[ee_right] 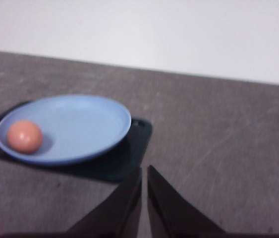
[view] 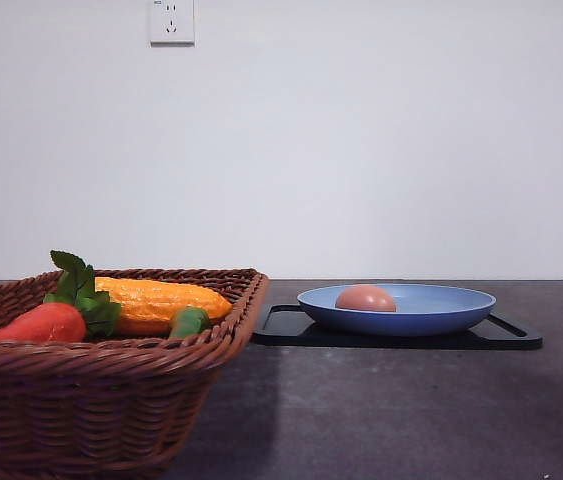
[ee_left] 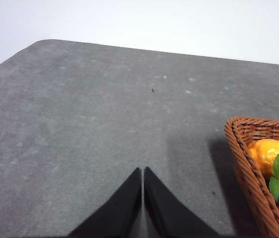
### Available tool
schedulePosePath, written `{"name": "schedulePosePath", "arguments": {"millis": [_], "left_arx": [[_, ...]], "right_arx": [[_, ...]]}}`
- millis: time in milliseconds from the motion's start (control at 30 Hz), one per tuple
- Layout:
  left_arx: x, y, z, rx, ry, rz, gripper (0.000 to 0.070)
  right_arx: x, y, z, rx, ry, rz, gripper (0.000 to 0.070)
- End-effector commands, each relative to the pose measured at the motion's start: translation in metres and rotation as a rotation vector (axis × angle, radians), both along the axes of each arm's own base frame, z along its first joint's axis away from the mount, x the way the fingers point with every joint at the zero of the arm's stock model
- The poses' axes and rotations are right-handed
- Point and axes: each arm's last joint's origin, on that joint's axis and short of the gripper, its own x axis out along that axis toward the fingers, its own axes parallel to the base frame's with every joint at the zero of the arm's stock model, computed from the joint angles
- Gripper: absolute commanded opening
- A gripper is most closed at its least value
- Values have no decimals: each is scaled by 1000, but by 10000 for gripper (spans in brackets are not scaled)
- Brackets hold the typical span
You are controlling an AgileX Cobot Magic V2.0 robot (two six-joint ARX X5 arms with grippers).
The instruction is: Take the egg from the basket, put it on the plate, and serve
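I see the egg (view: 365, 298) resting on the plate (view: 441, 310), w/ basket (view: 91, 400) at left. Left gripper (ee_left: 143, 171) & right gripper (ee_right: 144, 171) both pinched closed, holding nothing.

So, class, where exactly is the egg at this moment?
In the front view the egg lies in the blue plate, toward its left side, on the black tray right of the basket.
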Motion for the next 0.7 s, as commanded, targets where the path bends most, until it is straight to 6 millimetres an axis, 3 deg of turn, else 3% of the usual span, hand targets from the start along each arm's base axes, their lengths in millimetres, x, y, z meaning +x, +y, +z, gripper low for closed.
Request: {"name": "schedulePosePath", "arguments": {"millis": [0,667], "left_arx": [[1,0,-10,-2,30,-1,0],[1,0,-10,-2,30,-1,0]], "right_arx": [[-1,0,-5,22,35,-1,0],[-1,0,-7,58,63,-14,0]]}}
